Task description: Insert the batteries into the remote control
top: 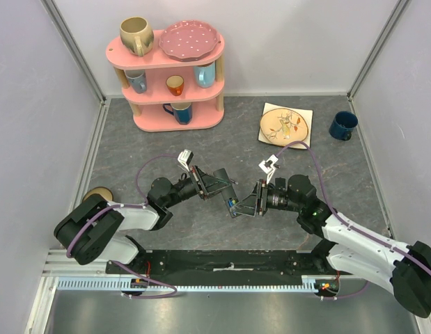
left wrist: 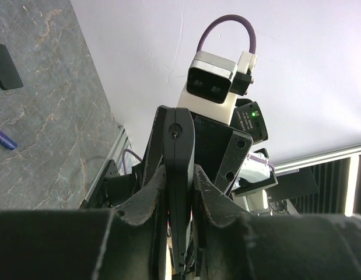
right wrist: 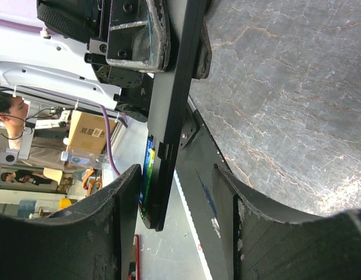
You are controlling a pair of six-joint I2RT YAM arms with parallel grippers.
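Observation:
My left gripper [top: 224, 186] is shut on the remote control [top: 231, 197], a slim black bar held above the table at mid-front. In the left wrist view the remote [left wrist: 179, 146] stands edge-on between the pads [left wrist: 152, 192]. My right gripper [top: 244, 204] faces it, open, with its fingers [right wrist: 125, 210] on either side of the remote's free end [right wrist: 168, 122] without touching it. A green and blue battery [right wrist: 146, 172] lies in the remote's open compartment. A purple battery [left wrist: 4, 139] and a flat black cover piece [left wrist: 5, 65] lie on the table.
A pink three-tier shelf [top: 166, 76] with mugs and a plate stands at the back left. A floral plate [top: 285, 124] on a napkin and a dark blue mug [top: 342, 125] are at the back right. A tan round object [top: 98, 193] sits by the left arm.

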